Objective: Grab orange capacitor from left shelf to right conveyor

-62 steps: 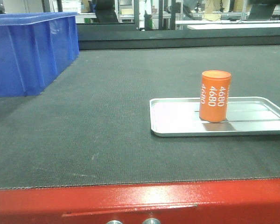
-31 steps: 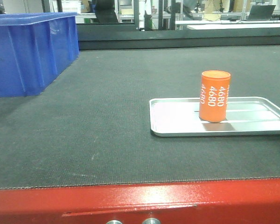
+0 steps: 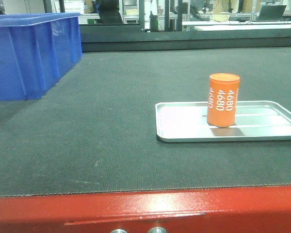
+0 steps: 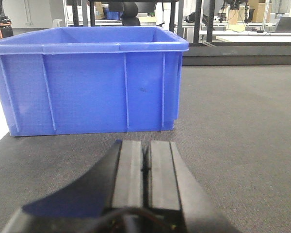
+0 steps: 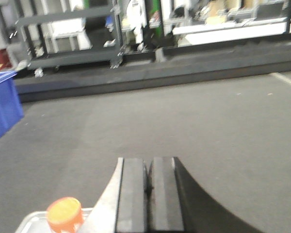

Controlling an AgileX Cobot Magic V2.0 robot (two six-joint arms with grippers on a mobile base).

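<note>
The orange capacitor (image 3: 223, 99) stands upright on a small flat silver tray (image 3: 184, 125), which lies on the dark grey conveyor belt (image 3: 111, 111) with its red front frame (image 3: 145, 211). In the right wrist view the capacitor's top (image 5: 64, 213) shows at the lower left, beside and below my right gripper (image 5: 148, 162), which is shut and empty above the belt. My left gripper (image 4: 145, 145) is shut and empty, low over the belt, facing the blue bin. The left shelf is out of view. Neither gripper shows in the front view.
A large blue plastic bin (image 3: 31, 53) stands on the belt at the back left; it fills the upper left of the left wrist view (image 4: 87, 82). Dark racks and workbenches (image 5: 72, 39) stand behind the belt's far edge.
</note>
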